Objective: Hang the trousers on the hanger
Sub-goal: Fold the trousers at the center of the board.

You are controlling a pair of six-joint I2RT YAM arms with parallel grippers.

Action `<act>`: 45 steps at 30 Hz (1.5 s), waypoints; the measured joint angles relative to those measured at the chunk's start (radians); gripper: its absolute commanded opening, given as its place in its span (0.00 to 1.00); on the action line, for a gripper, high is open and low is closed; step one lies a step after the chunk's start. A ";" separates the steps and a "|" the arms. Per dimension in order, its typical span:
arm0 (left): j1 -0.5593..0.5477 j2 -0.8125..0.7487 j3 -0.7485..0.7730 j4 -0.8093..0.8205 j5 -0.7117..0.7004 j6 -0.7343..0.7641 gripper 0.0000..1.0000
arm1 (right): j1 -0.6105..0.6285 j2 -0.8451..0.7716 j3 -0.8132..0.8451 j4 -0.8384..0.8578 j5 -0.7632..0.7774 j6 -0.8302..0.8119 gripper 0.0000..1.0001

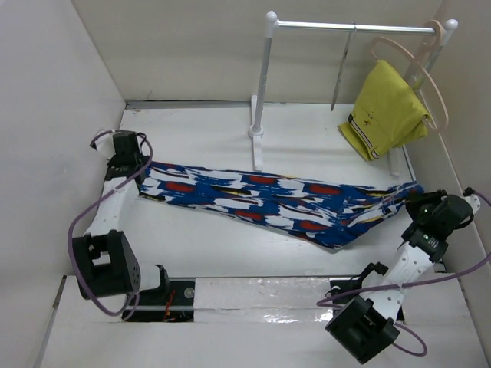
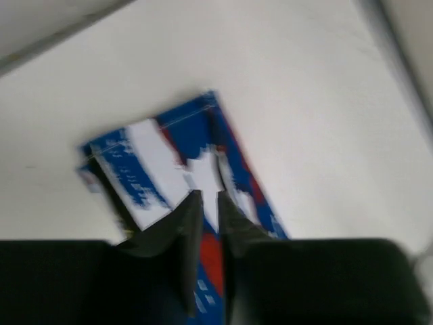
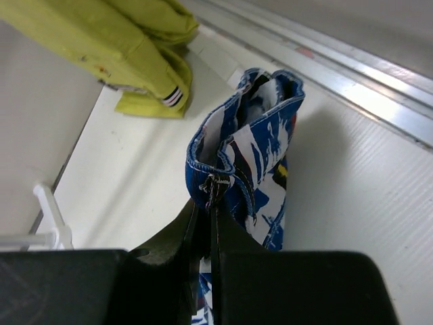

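The blue-and-white print trousers (image 1: pixel 261 199) lie stretched across the table between my two grippers. My left gripper (image 1: pixel 142 170) is shut on the left end, the leg hems; in the left wrist view the hem (image 2: pixel 149 162) spreads past the nearly closed gripper (image 2: pixel 206 198). My right gripper (image 1: pixel 414 201) is shut on the right end; in the right wrist view it (image 3: pixel 206 203) pinches the waistband (image 3: pixel 257 149), which stands bunched above the fingers. The thin grey wire hanger (image 1: pixel 343 69) hangs edge-on from the rail at the back, apart from both grippers.
A white-posted rail (image 1: pixel 345 27) stands at the back, its left post (image 1: pixel 261 84) just behind the trousers. A yellow garment (image 1: pixel 387 107) hangs on a pale beige hanger (image 1: pixel 430 69) at the rail's right end; it also shows in the right wrist view (image 3: pixel 135 47). Walls close in left and right.
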 measured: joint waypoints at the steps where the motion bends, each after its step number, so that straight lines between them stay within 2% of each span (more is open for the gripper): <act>1: -0.036 -0.029 -0.002 0.016 0.023 -0.004 0.00 | 0.007 -0.002 -0.004 0.004 -0.020 -0.006 0.00; 4: -0.213 -0.117 -0.040 0.108 0.109 -0.006 0.00 | 0.058 -0.015 -0.013 0.016 -0.062 -0.021 0.00; 7: -0.433 -0.188 -0.134 0.232 0.212 -0.027 0.00 | 0.166 -0.022 -0.011 0.036 -0.106 -0.040 0.00; 10: -0.649 -0.195 -0.232 0.327 0.240 -0.063 0.00 | 0.299 -0.019 0.001 0.044 -0.120 -0.046 0.00; 14: -0.877 -0.052 -0.254 0.404 0.213 -0.081 0.00 | 0.518 -0.011 0.079 0.025 -0.094 -0.063 0.00; 18: -1.026 0.127 -0.235 0.442 0.155 -0.080 0.00 | 0.676 -0.001 0.190 0.018 -0.045 -0.076 0.00; 25: -1.129 0.277 -0.206 0.493 0.087 -0.079 0.00 | 0.845 0.058 0.328 0.021 0.010 -0.071 0.00; 38: -1.141 0.430 -0.177 0.647 0.074 -0.087 0.00 | 1.133 0.208 0.593 0.043 0.096 -0.063 0.00; 45: -1.196 0.506 -0.138 0.743 0.084 -0.107 0.00 | 1.287 0.331 0.734 0.079 0.172 -0.066 0.00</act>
